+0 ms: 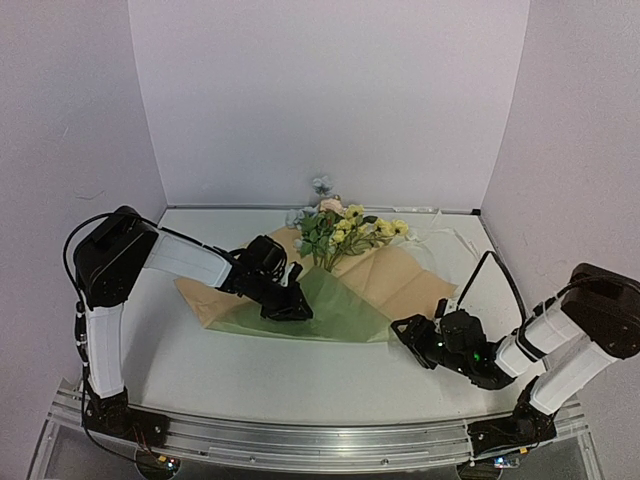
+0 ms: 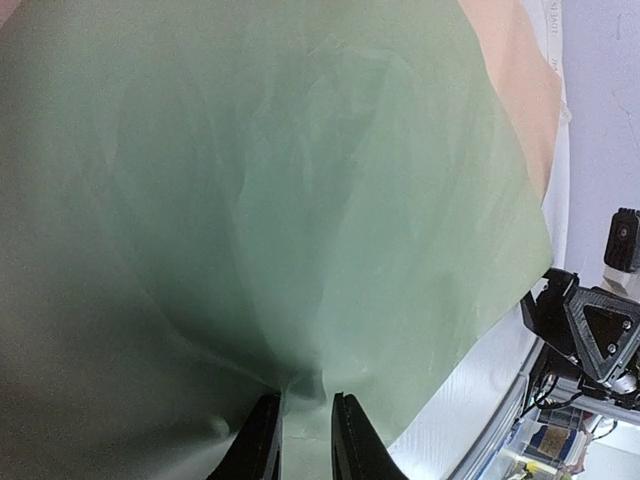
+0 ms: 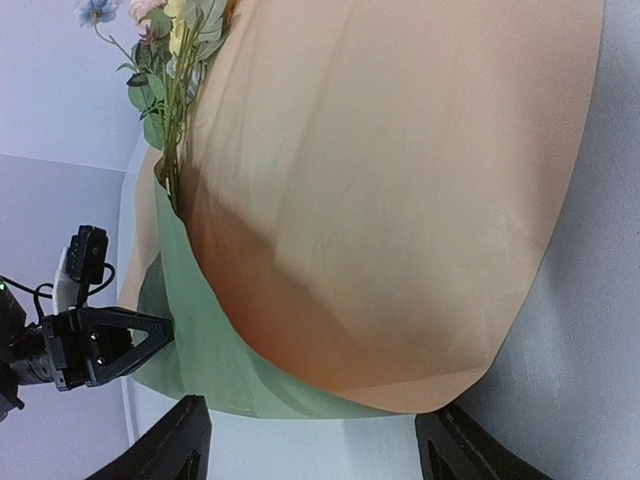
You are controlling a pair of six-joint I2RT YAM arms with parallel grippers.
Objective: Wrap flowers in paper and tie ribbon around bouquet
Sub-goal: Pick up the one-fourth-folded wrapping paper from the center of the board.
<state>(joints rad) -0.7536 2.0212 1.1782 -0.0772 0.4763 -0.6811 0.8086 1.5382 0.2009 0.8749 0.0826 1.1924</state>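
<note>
The flowers (image 1: pixel 345 232) lie at the back centre, blooms away from me, with their stems on the paper (image 1: pixel 345 315). The sheet is green on one face and peach on the other (image 1: pixel 405 285). My left gripper (image 1: pixel 292 306) rests on the green part, its narrow jaws pinching a puckered fold of paper (image 2: pixel 300 390). My right gripper (image 1: pixel 408 334) stands open just off the sheet's near-right corner. Only bare table shows between its fingers (image 3: pixel 180 445). The peach face (image 3: pixel 400 180) fills the right wrist view. A pale strip that looks like the ribbon (image 1: pixel 445 240) lies at the back right.
White booth walls close in the table on three sides. An aluminium rail (image 1: pixel 320 440) runs along the near edge. A black cable (image 1: pixel 490 270) loops up beside the right arm. The right gripper (image 2: pixel 590 330) shows at the edge of the left wrist view.
</note>
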